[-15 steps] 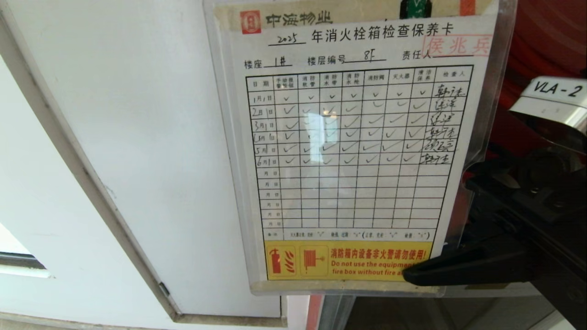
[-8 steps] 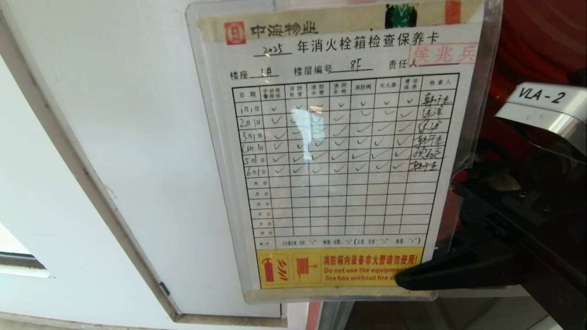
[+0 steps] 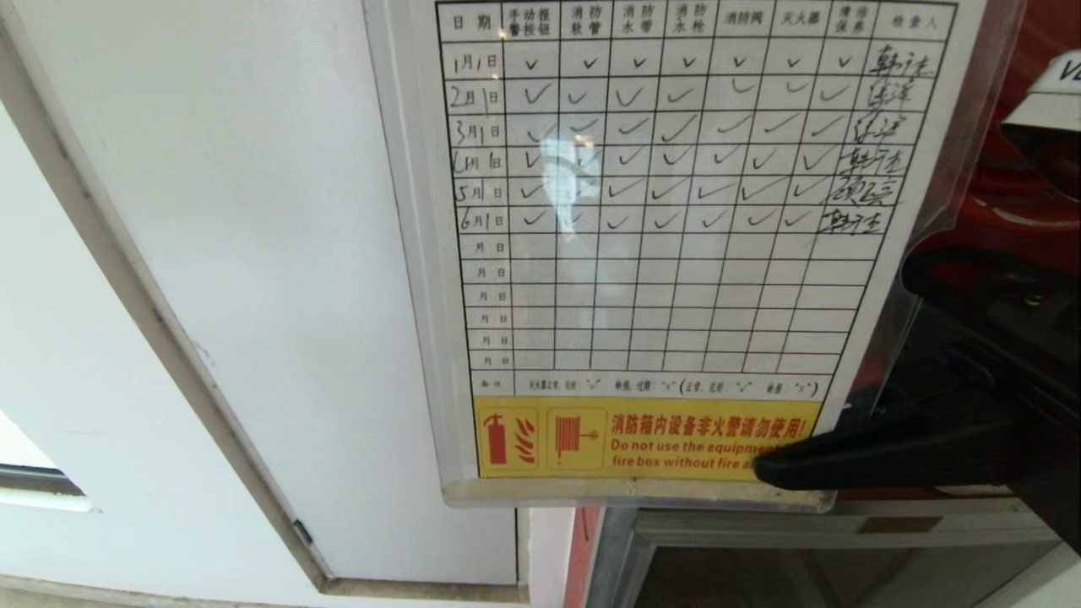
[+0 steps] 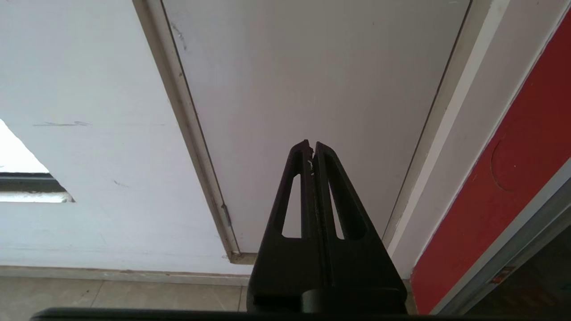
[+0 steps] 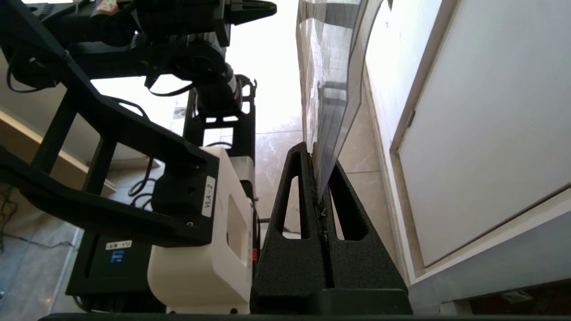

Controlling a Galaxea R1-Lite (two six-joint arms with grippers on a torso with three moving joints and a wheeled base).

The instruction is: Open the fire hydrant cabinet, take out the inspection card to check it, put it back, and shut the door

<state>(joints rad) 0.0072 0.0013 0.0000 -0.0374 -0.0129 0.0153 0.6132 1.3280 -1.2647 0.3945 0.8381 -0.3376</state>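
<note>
You had the right gripper [image 3: 773, 469] clamped on the inspection card [image 3: 667, 253], pinching its lower corner on the side twd the red cabinet interior. Fingers came in roughly level from that side, tips over the yellow warning strip [image 3: 625, 439] at the card's foot. Card stood upright in its clear sleeve, face to the head cam, close enough that its top ran out of view; month rows w/ ticks were readable. It hung in front of the white panel [image 3: 253, 253], which lay beside and behind the card on the side away from the gripper. Below the card's bottom edge sat the fire hydrant cabinet [image 3: 811, 525] frame, silver, w/ red showing behind the card's gripper side. In the right wrist view the right gripper [image 5: 317, 154] had the sleeve edge wedged between its pressed-together fingers. Left gripper [image 4: 312, 145] was parked, fingers pressed together on nothing, pointing at the white panel's lower part.
</note>
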